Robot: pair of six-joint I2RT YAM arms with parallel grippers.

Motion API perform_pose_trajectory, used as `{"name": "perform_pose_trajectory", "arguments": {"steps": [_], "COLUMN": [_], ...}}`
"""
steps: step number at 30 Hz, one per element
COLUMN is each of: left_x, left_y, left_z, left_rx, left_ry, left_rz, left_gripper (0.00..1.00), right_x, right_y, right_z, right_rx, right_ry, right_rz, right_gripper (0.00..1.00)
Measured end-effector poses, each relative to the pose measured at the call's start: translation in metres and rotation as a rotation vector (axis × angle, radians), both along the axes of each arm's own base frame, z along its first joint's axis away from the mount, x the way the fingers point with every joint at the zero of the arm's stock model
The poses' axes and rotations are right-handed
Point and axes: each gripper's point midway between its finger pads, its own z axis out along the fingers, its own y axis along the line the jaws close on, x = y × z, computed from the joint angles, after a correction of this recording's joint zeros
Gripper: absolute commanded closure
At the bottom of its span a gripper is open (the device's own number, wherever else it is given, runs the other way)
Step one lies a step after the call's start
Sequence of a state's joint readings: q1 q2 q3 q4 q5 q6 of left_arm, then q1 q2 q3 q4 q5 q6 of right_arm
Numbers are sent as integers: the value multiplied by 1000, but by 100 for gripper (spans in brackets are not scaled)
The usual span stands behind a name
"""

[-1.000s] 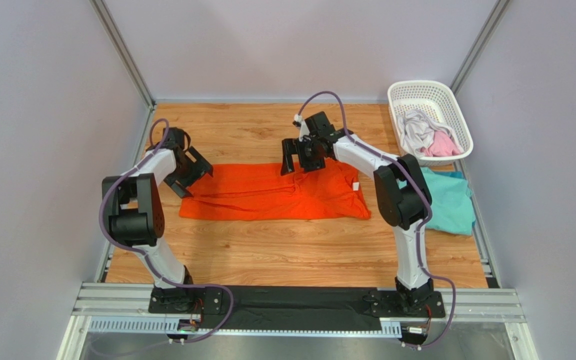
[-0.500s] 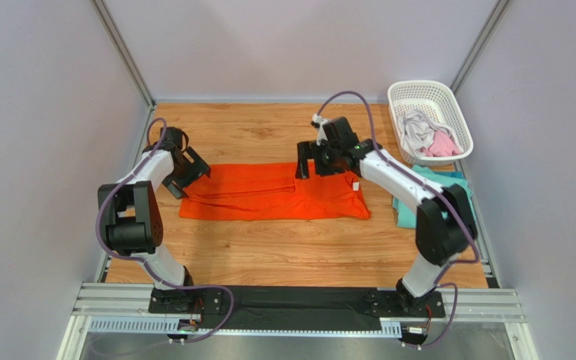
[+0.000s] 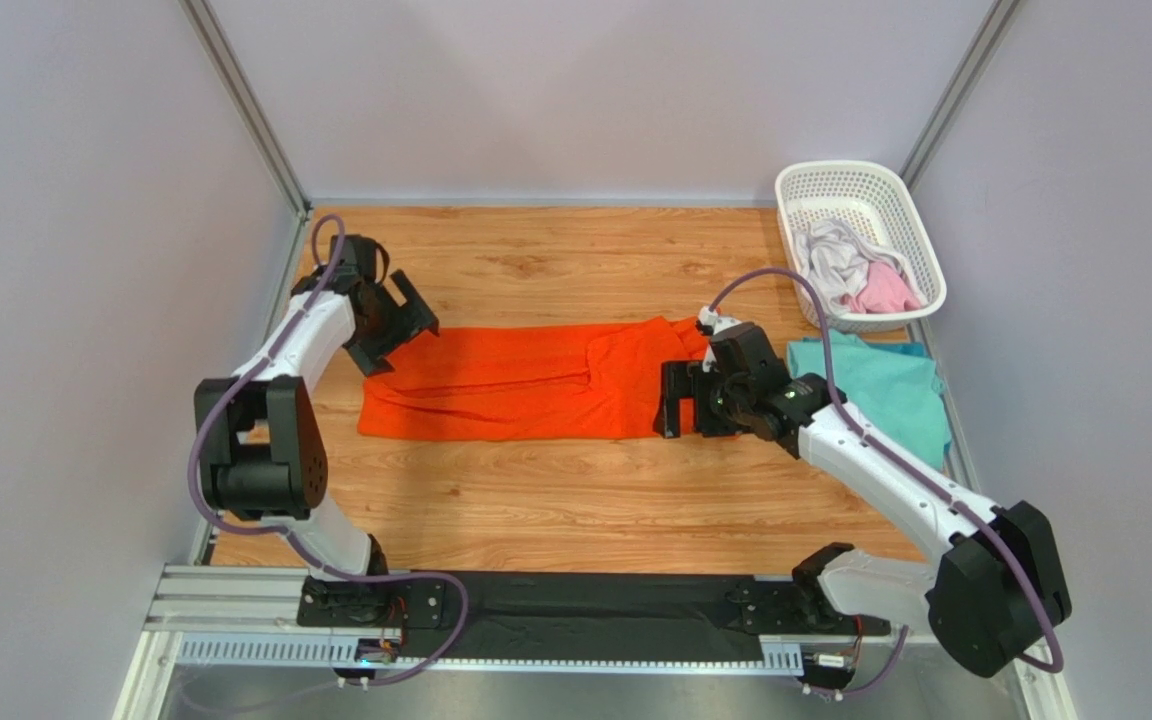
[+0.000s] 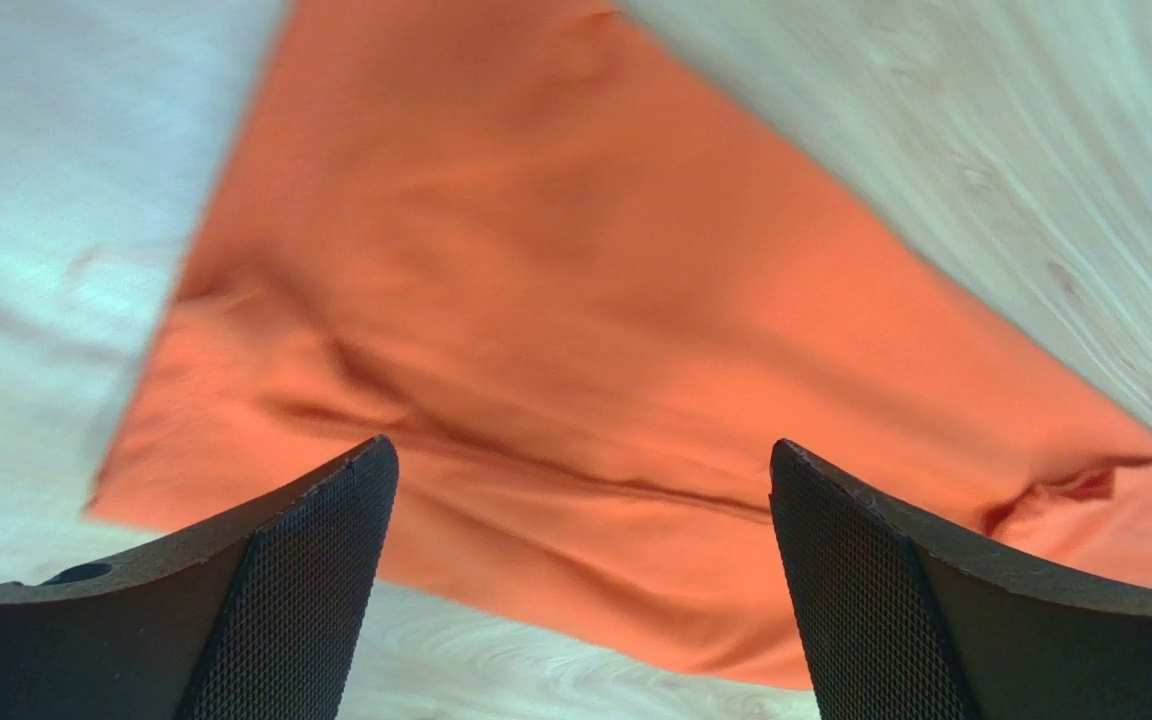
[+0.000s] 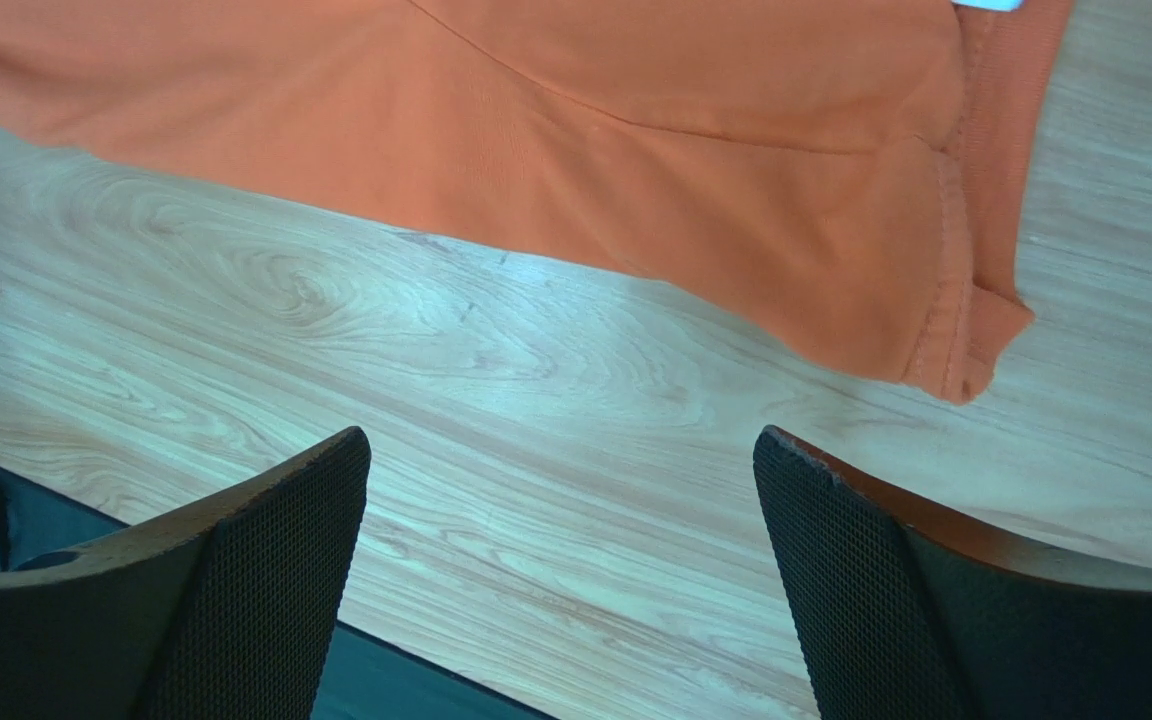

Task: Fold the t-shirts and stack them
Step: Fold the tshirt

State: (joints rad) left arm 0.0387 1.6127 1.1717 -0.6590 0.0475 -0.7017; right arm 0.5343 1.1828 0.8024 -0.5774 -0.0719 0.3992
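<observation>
**A:** Where was the orange tee [image 3: 515, 386]?

**B:** It lay flat on the table [image 3: 567, 503], stretched crosswise, with a layer folded over towards its right end.

**A:** And the left gripper [image 3: 394, 338]?

**B:** It was at the tee's far left corner. Its jaws were spread wide and held nothing. The wrist view showed orange cloth below, between the fingers [image 4: 289, 578].

**A:** The right gripper [image 3: 675, 402]?

**B:** It was at the tee's near right corner, also spread wide and empty. Its wrist view showed mostly bare wood between the fingers, with the tee's hem just beyond.

**A:** And the other shirts?

**B:** A teal tee [image 3: 890, 402] lay on the table just right of the orange one, behind the right arm. Behind the teal tee stood a basket [image 3: 842, 167] holding a grey-white tee [image 3: 835, 258] and a pink tee [image 3: 887, 290], both crumpled.
</observation>
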Motion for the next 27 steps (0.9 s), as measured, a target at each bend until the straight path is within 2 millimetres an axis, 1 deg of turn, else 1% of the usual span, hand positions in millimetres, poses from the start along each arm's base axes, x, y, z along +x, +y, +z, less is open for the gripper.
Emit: {"name": "perform_pose_trajectory", "arguments": {"steps": [3,4,6,8,11,13,15,18,19,20,24,27], "left_x": [21,30,39,41,35,25,19,-3,-13,-23,-59,-88], "left_y": [-18,-24,-30,-33,-40,-45,-50,-61,-66,-71,-92,-114], "left_z": [-4,-9,-20,-34,-50,-58,-57,-57,-57,-56,-56,-57], "left_rx": [-27,-44,-67,-89,-128,-143,-151,-170,-180,-189,-210,-227], "left_ry": [-4,-5,9,35,76,95,70,42,35,22,2,6], "left_rz": [-63,-83,-103,-116,-138,-153,-174,-205,-217,-232,-293,-338], "left_gripper": [0,0,0,0,0,0,0,0,0,0,0,0], "right_x": [4,7,14,24,42,51,60,78,84,93,123,146], "right_y": [5,8,11,14,18,18,17,13,13,8,6,9], "right_z": [3,3,-2,-12,-30,-42,-51,-62,-64,-67,-67,-66], "right_rx": [27,34,35,28,11,1,-4,-1,2,6,30,38], "right_ry": [-16,-22,-15,10,57,89,114,146,152,159,152,136], "right_rz": [2,2,-2,-9,-29,-42,-56,-92,-96,-116,-136,-126], "right_gripper": [0,0,0,0,0,0,0,0,0,0,0,0]}}
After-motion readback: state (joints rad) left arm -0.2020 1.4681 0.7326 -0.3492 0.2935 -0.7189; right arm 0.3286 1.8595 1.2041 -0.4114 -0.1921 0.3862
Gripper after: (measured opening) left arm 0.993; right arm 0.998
